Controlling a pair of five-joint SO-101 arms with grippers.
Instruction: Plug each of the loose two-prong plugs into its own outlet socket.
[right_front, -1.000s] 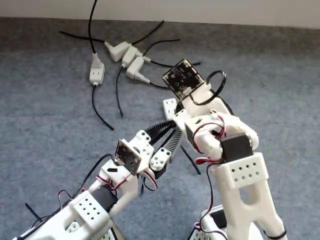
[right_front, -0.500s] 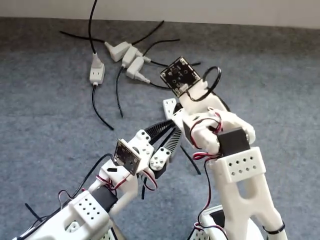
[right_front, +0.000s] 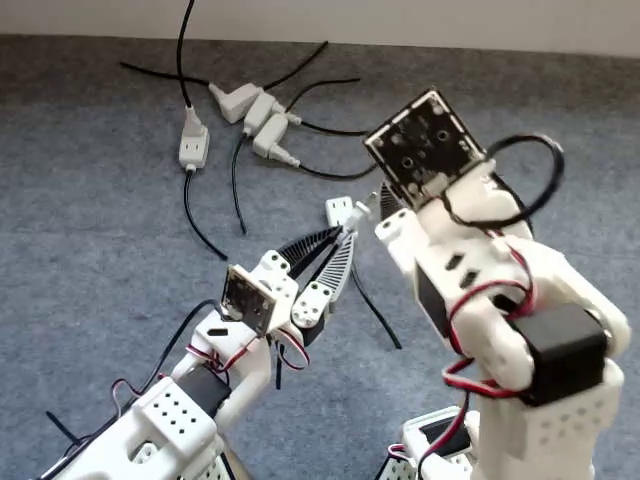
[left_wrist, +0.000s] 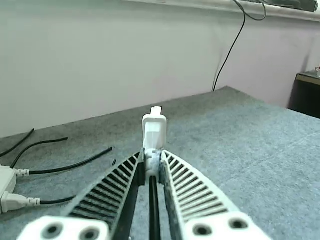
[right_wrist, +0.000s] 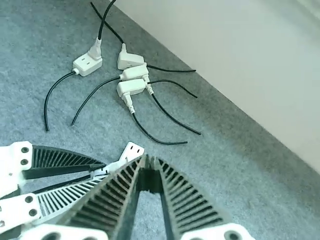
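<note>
Grey carpet under both arms; white plug pinched at the tips of my left gripper — my right gripper, fingers pressed together, just beside it; other plugs lie well apart, near the wall.

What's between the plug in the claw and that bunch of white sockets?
One black cord crosses the grey carpet there; the high view shows it.

No legible txt, labels or nos. anywhere.
</note>
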